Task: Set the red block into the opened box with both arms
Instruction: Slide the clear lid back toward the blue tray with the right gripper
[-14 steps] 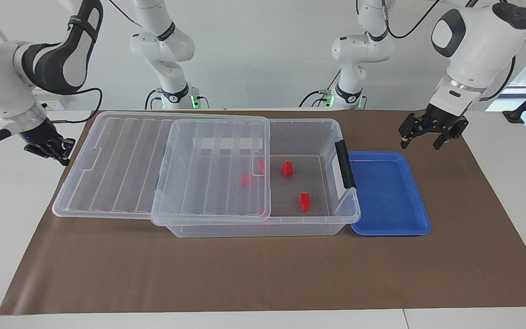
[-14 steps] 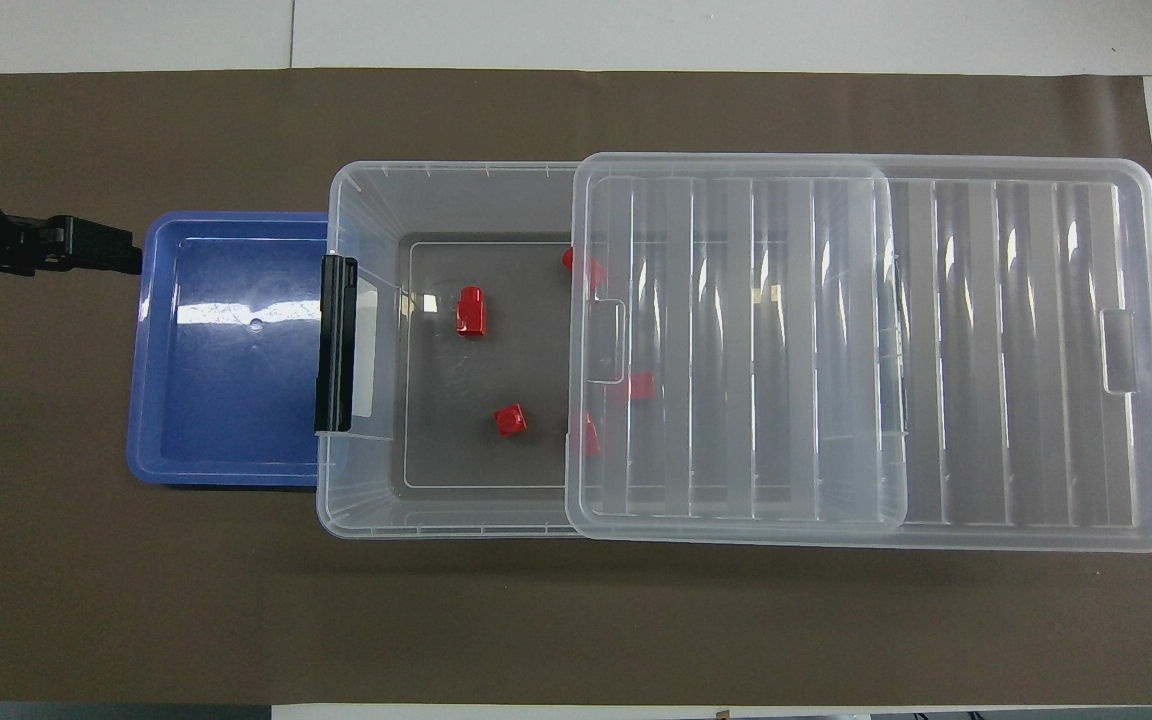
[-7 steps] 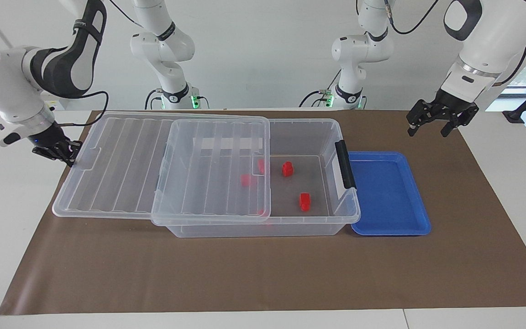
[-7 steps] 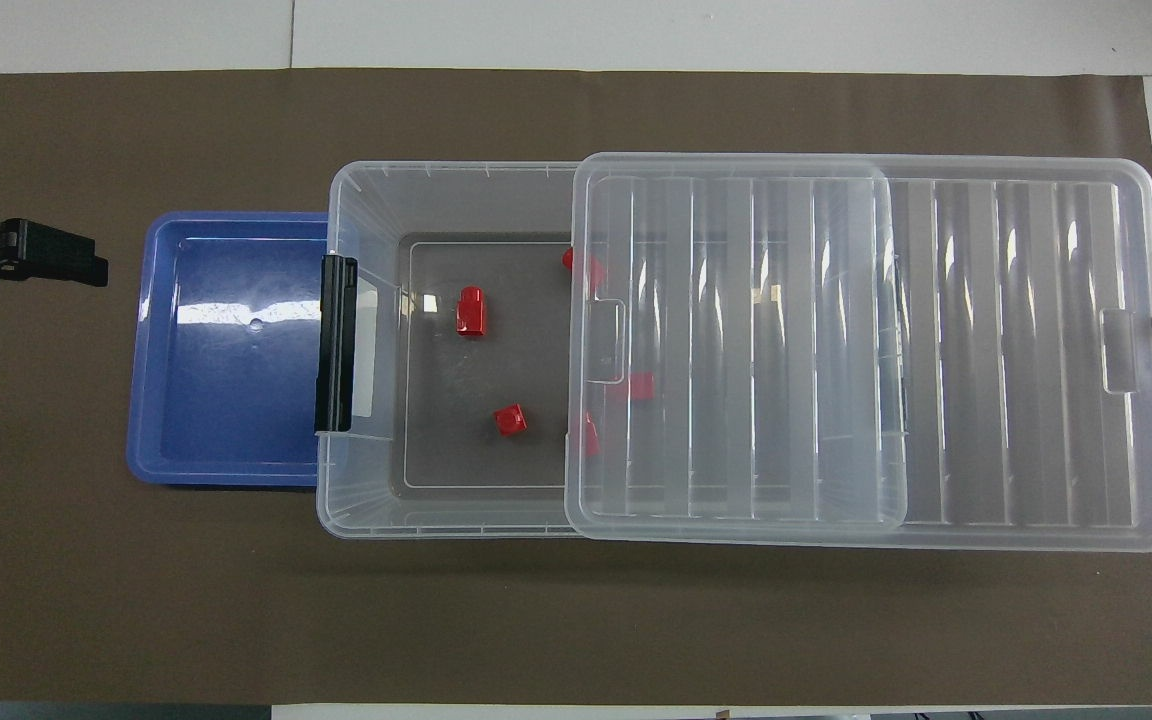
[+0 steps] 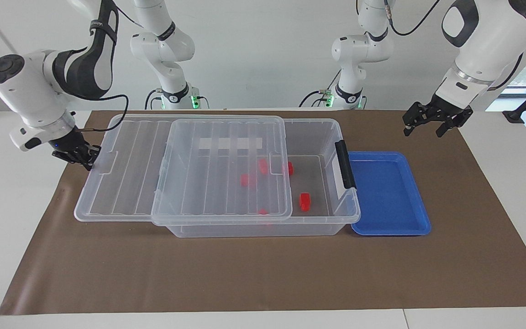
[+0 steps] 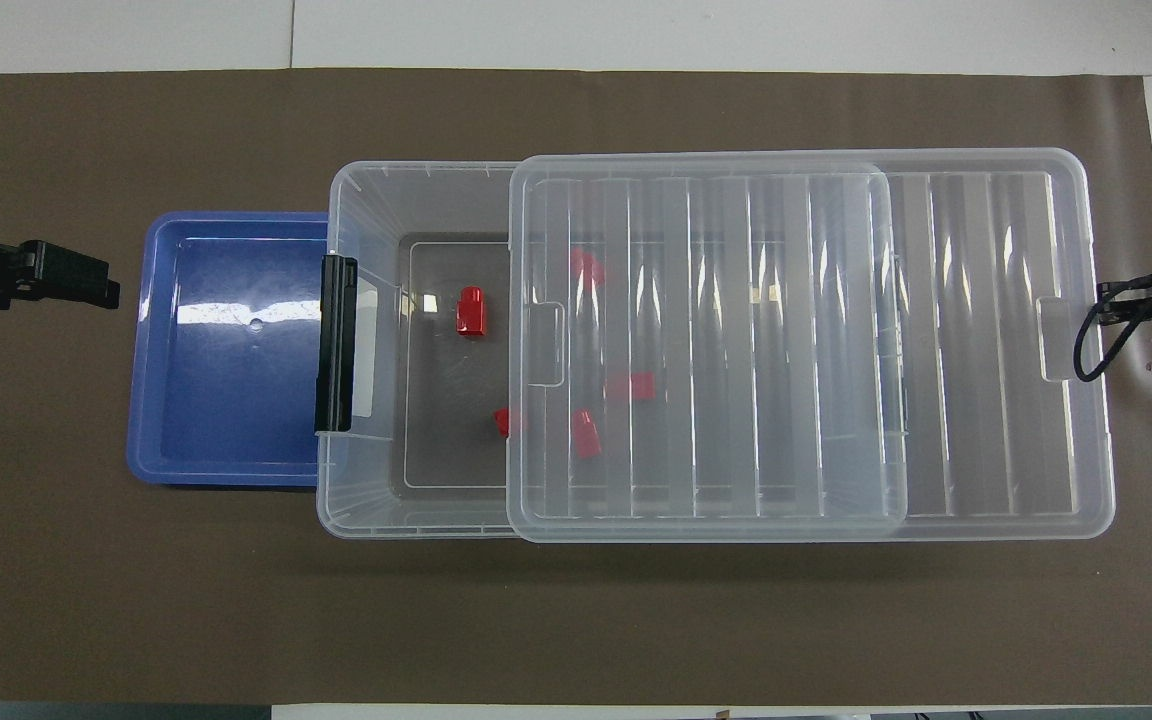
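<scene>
I make out 5 red blocks (image 6: 471, 311) in the box (image 5: 311, 132), 3 blurred under the lid (image 5: 190, 169); right gripper (image 5: 78, 155) closed at the lid's edge, left gripper (image 5: 429, 121) open, empty.

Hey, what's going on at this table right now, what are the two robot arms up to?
The right gripper, shut, is pressed against the end of the clear lid lying partly over the box; the end by the black latch is uncovered. Several red blocks already lie in the box; one red block sits in the uncovered part, others show through the lid. The left gripper hangs open and empty over the brown mat, near the empty blue tray.
</scene>
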Action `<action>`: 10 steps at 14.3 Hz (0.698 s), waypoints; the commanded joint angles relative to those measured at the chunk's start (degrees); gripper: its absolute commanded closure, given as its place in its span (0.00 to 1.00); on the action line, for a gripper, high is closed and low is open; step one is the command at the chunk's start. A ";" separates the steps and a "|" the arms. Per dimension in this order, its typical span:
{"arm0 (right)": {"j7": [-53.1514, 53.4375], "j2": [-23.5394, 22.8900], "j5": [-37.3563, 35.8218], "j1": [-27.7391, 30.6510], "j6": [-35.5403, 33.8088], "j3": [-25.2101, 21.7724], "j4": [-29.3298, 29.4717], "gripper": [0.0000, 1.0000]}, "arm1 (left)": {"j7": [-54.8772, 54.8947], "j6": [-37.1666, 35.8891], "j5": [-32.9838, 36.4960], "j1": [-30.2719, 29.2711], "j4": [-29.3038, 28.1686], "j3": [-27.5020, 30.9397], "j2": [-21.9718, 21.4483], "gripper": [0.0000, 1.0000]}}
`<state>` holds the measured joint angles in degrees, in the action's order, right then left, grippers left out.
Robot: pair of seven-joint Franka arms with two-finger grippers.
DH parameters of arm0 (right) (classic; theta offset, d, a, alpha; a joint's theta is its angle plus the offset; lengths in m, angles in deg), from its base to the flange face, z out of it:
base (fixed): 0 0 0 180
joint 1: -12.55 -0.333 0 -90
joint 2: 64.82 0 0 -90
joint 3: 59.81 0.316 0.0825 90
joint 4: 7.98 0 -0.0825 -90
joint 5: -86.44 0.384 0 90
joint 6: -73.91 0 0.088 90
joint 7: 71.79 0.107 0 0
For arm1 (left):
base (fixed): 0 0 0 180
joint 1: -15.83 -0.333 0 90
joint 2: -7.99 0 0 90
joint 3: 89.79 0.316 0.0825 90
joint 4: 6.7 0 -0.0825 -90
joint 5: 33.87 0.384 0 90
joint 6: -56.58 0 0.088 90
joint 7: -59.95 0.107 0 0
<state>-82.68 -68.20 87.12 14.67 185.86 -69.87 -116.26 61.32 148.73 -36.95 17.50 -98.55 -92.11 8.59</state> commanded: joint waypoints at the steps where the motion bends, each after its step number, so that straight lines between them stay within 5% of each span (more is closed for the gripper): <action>1: 2.79 1.71 0.46 0.16 -0.42 1.60 -1.58 1.00 | 1.36 -0.65 0.09 -0.88 -1.40 -0.32 -1.48 0.00; 10: 13.78 2.15 0.46 -6.07 -0.16 3.11 -2.64 1.00 | 2.24 -1.53 0.35 -0.96 -1.14 -0.23 -1.57 0.00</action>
<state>-70.66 -67.78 87.13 9.15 185.78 -67.13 -116.86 62.35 147.99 -36.95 17.39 -98.57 -92.09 8.47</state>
